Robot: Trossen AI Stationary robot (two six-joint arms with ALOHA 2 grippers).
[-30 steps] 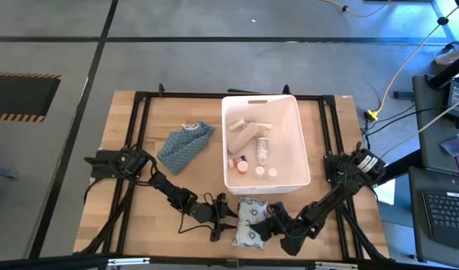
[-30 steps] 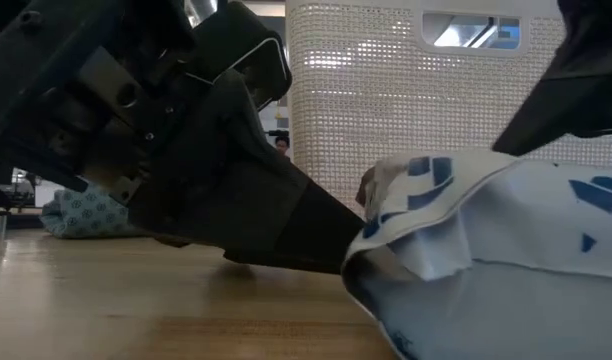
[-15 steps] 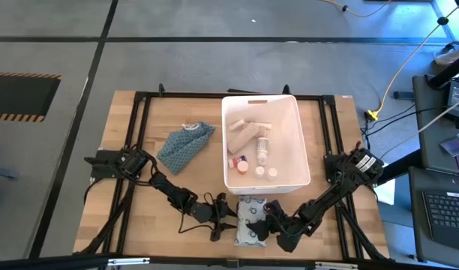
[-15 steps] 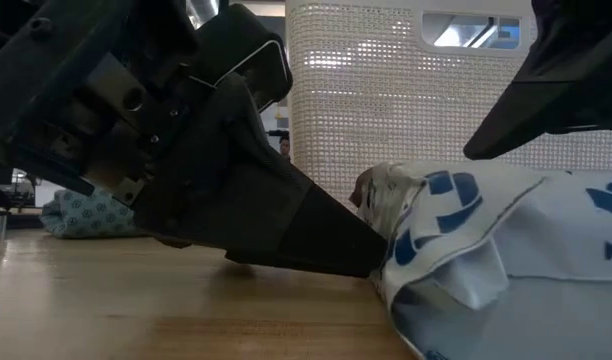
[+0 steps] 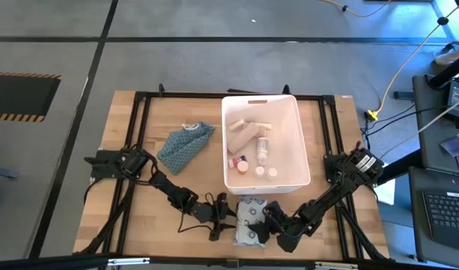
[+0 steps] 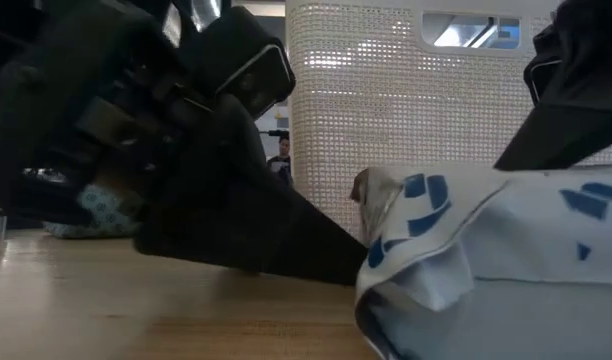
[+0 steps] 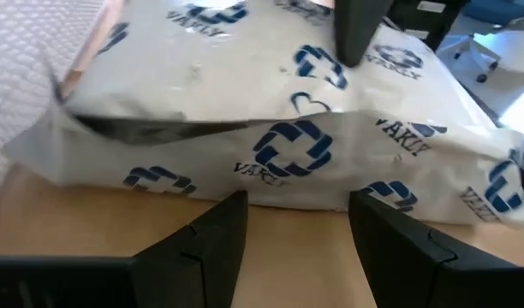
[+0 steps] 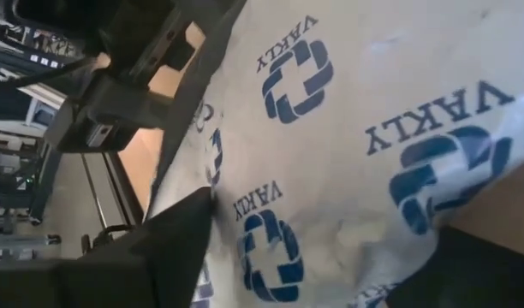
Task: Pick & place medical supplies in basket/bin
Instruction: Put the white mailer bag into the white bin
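Observation:
The flat white soft pack with blue printed crosses point(image 5: 250, 221) lies on the wooden table in front of the white bin point(image 5: 223, 142). It also shows in the low view point(image 6: 486, 260). My left gripper point(image 5: 228, 219) is open at the pack's left edge. My right gripper point(image 5: 265, 223) is open at the pack's right side, and the pack point(image 8: 348, 128) fills the gap between its fingers. The bin holds a beige roll point(image 5: 244, 135) and small white bottles point(image 5: 263, 150), one of them red-capped. My left gripper comes level from the table's left, and its two open fingertips point(image 7: 232, 210) stand against the pack's near edge point(image 7: 288, 201). The pack lies on the table. My right gripper comes from the table's right. One finger point(image 7: 356, 30) lies on the pack's top face point(image 7: 313, 60). The pack hides where the other finger meets it.
A blue-green patterned pouch point(image 5: 186, 144) lies on the table left of the bin and shows behind my left gripper in the low view point(image 6: 81, 212). The bin's mesh-like wall with a slot handle point(image 6: 466, 30) stands just behind the pack. A black frame point(image 5: 139, 97) runs around the table.
My right gripper has gone a little toward the table's left, further over the pack. The pack's left edge has shifted toward the right and then back toward my left gripper, and its folds have changed shape.

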